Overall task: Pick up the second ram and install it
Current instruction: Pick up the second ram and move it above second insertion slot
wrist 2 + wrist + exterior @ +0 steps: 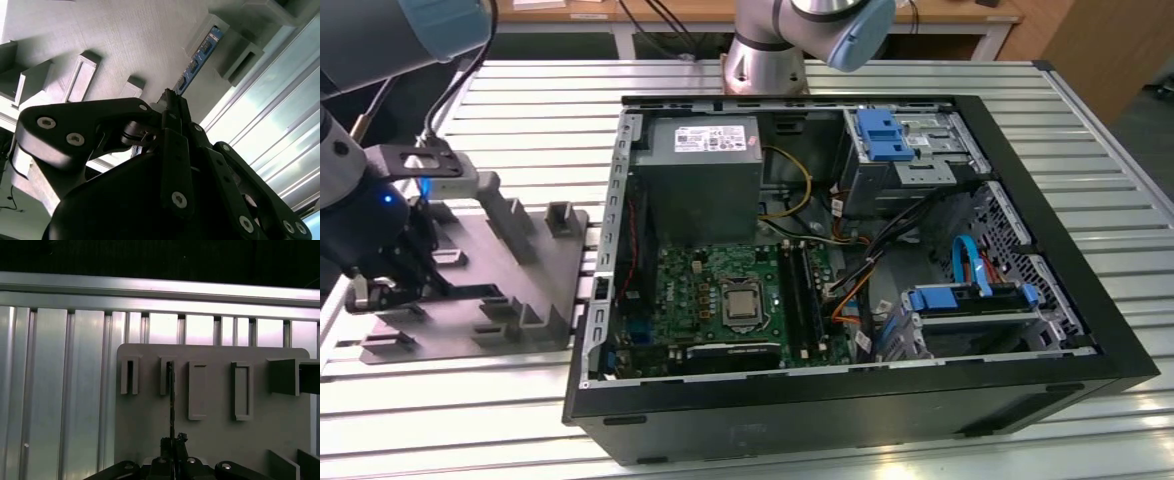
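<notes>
Where the arm comes down at the exterior view's left, the tool (371,292) sits low over a grey holding fixture (520,260). In both wrist views the tool (171,100) (172,442) has its jaws drawn narrow, clamped onto the middle of the second ram (200,52). That ram is a thin blue stick with dark chips on one face. In the first wrist view it (171,405) appears edge-on as a thin dark line. It runs from the jaws to the second of four upright slots on the fixture (215,440), counting from the picture's left. Its far end lies at that slot. Whether it is seated there or already clear of it cannot be determined. The neighbouring slots in that row hold nothing visible.

The fixture (125,40) rests on a desk (454,400) of ribbed aluminium profile (50,390). It lies just beside the open computer case (854,400), on the exterior view's left of it.

The case lies on its side with the panel off. Inside it the green motherboard (720,300) is exposed, with the processor (743,305) near its centre. Long memory slots (803,295) run along the board's edge toward the exterior view's right. Whether a stick occupies any of them cannot be determined. A grey power supply (700,170) sits beyond the board, and blue drive brackets (881,135) lie toward the exterior view's right. The base of a second arm (767,55) stands on the desk behind the case.
</notes>
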You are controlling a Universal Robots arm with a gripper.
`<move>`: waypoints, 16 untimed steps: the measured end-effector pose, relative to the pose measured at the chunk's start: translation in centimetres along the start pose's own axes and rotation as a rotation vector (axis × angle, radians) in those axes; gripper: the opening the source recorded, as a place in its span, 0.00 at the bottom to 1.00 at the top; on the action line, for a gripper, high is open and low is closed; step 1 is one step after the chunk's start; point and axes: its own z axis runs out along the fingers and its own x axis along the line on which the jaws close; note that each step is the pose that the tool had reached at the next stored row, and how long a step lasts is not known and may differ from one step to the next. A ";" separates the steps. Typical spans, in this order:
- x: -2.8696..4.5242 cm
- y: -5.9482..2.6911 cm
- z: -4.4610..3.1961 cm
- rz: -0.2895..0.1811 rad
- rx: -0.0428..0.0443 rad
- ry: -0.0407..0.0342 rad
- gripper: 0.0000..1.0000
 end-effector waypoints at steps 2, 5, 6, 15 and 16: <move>-0.01 0.01 -0.17 0.000 0.0000 -0.0015 0.14; -0.02 0.01 -0.41 0.000 0.0000 -0.0037 0.14; -0.03 0.01 -0.49 0.000 0.0000 -0.0044 0.14; -0.07 0.04 -1.39 0.000 0.0001 -0.0089 0.14; -0.07 0.04 -1.49 0.000 0.0002 -0.0093 0.14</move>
